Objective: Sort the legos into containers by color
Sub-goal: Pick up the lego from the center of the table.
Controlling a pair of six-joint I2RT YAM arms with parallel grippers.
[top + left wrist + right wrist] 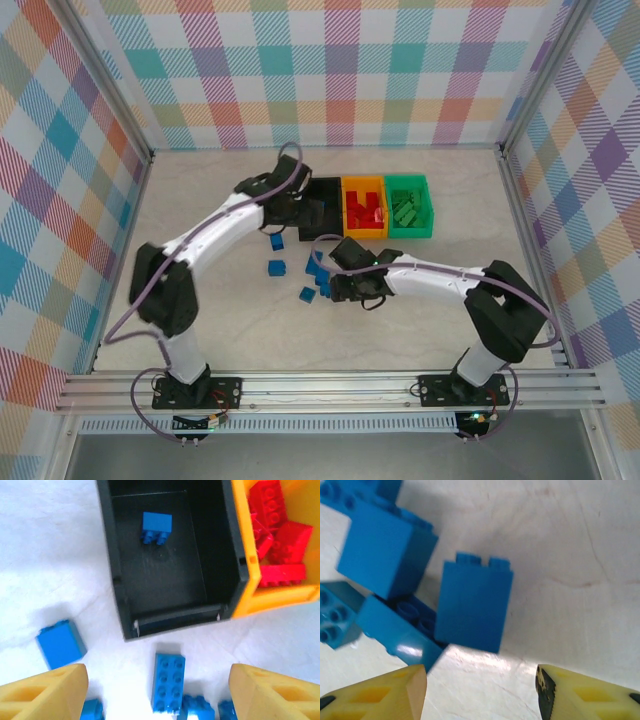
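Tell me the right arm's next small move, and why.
Probably ease the right gripper forward and down over the nearest blue brick, then close. Its jaws stand open and empty just short of that brick, and the black bin already holds a blue lego.

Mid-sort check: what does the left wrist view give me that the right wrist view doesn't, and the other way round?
Left wrist: the black bin with one blue brick inside, and the orange bin beside it holding red bricks.
Right wrist: a blue cluster close up, just ahead of the fingers.
Shared: loose blue bricks on the pale table. The left gripper and right gripper are open, holding nothing.
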